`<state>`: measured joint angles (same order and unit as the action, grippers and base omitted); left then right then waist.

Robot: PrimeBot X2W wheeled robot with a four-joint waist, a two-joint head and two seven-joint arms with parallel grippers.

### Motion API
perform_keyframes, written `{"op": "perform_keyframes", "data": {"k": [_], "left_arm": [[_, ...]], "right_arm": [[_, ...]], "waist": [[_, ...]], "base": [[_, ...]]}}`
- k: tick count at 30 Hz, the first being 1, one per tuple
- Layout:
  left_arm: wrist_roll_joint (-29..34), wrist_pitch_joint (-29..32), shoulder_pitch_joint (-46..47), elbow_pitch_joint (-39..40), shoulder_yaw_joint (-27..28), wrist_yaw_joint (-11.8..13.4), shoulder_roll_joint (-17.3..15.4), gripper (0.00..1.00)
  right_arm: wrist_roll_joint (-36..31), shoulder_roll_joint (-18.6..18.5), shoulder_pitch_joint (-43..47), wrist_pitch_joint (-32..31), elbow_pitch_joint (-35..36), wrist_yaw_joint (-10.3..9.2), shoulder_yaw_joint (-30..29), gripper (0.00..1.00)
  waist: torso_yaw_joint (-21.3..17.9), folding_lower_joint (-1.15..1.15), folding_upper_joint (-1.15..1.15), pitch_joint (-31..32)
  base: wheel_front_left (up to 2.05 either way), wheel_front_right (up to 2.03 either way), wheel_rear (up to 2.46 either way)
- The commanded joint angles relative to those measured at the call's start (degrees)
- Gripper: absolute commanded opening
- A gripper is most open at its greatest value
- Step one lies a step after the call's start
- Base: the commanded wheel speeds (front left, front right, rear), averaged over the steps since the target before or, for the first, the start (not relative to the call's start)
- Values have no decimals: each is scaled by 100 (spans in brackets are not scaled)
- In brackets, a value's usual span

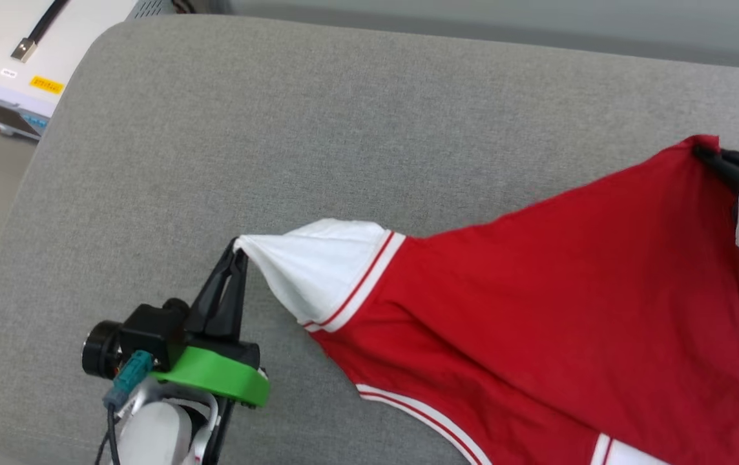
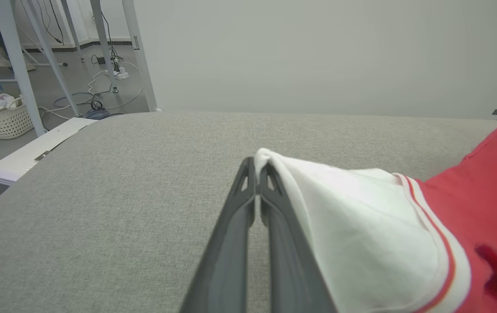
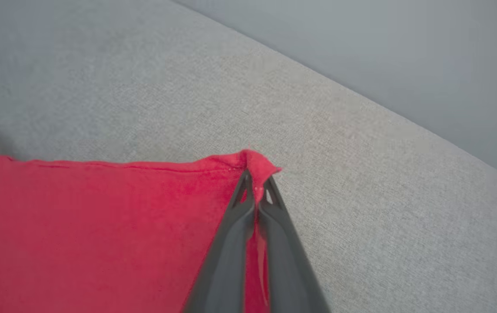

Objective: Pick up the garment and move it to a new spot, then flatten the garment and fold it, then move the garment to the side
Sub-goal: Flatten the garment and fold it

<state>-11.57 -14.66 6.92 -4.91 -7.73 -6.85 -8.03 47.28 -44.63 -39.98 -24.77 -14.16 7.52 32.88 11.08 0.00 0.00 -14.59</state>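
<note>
The garment is red with a white sleeve and red-white striped trim; the cushion is grey.

A grey upholstered surface with a rounded corner at the upper left of the head view is seen, its woven cloth bare across the left and upper parts of the frame. A red garment is spread over its lower right. The garment's white sleeve, edged with red-and-white trim, is drawn to a point near the frame's centre, and a red corner reaches the upper right.
</note>
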Motion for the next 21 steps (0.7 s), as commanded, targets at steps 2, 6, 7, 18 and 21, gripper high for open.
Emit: {"op": "perform_keyframes", "data": {"k": [2,6,7,18,21], "left_arm": [[17,-28,299,140,67,-12,-110,0],[-21,22,745,289,124,-22,-283,0],[-26,52,861,334,115,-25,-314,0],[-61,541,2725,733,-49,-50,-775,0],[-92,644,3435,659,-163,-56,-921,0]], "right_arm": [[48,0,78,271,112,-3,-232,0],[-59,103,111,582,253,-3,-578,0],[-84,137,118,634,289,-3,-660,0],[-402,681,-178,731,862,-3,-1691,0],[-556,785,-465,620,1048,-3,-1868,0]], "waist": [[-247,0,0,369],[-410,0,0,518],[-439,0,0,534],[-736,0,0,390],[-794,0,0,198]], "base": [[0,0,0],[0,0,0],[0,0,0],[0,0,0],[0,0,0]]}}
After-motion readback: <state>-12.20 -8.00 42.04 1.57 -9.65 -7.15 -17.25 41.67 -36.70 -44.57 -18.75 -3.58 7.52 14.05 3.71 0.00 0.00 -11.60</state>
